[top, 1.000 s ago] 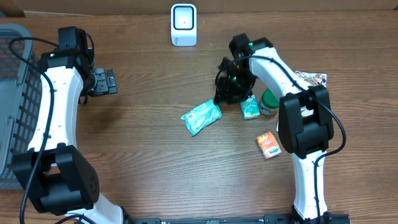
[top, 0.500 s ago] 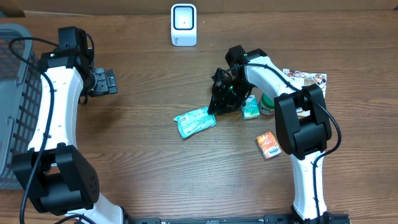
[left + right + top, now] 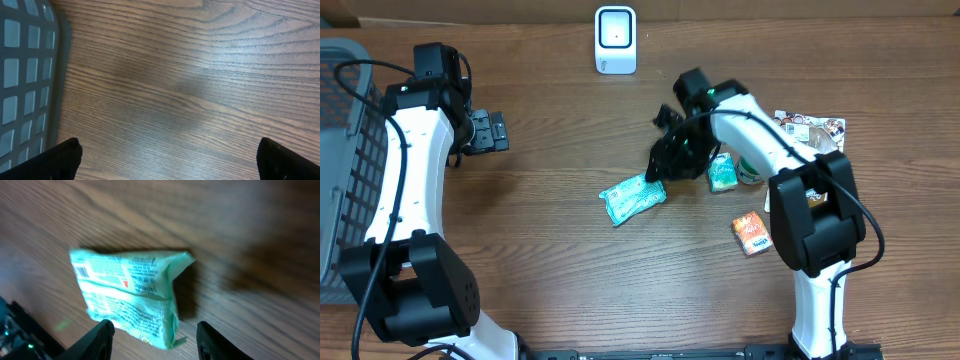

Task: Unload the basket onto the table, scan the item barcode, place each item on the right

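A pale green snack packet lies flat on the wooden table, left of centre. In the right wrist view the packet shows printed text and a small barcode at its left end. My right gripper hovers at the packet's right end, its jaws open. Its two dark fingertips straddle the packet's near edge without pinching it. The white scanner stands at the back edge. My left gripper is far to the left, wide open over bare wood.
A grey mesh basket fills the left edge, its wall also showing in the left wrist view. Around my right arm sit a small green box, a green-lidded can, an orange packet and a colourful wrapper.
The green packet has slid left and turned slightly. My right gripper followed it leftward, and its jaws narrowed and then widened again. The left arm has not moved.
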